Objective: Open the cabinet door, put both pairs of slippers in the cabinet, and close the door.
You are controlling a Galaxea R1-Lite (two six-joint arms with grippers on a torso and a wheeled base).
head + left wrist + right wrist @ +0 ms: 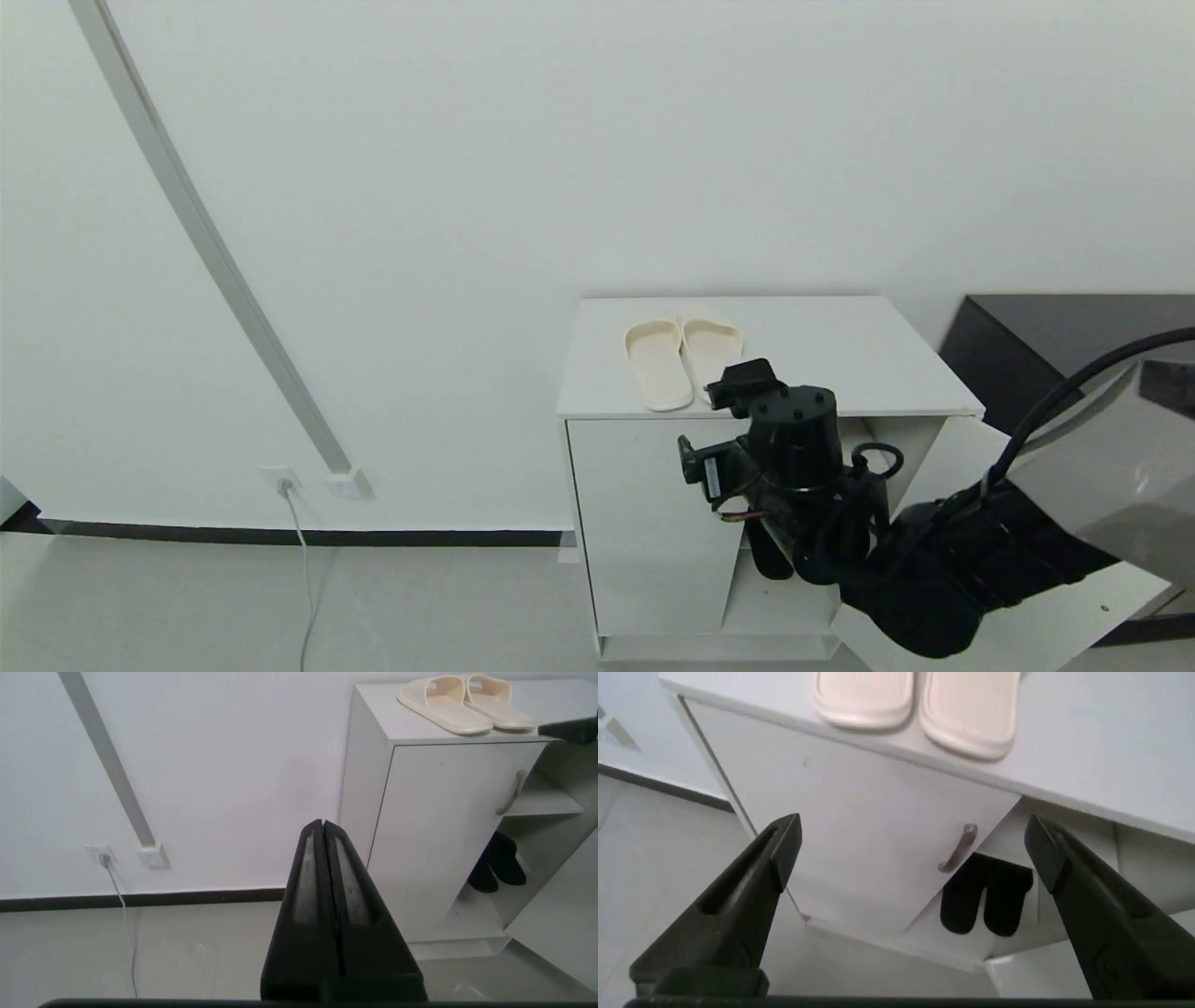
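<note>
Now the cream slippers [681, 359] lie on top of the cabinet [644, 523], lengthwise front to back, just beyond the right gripper [912, 829], whose jaws are spread. The left gripper [322, 831], jaws pressed together, is well apart.

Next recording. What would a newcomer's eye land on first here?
A pair of cream slippers lies side by side on top of the white cabinet. Its right door stands open, showing a pair of black slippers in the lower compartment inside. The right gripper, fingers spread wide, hangs in front of the cabinet.
</note>
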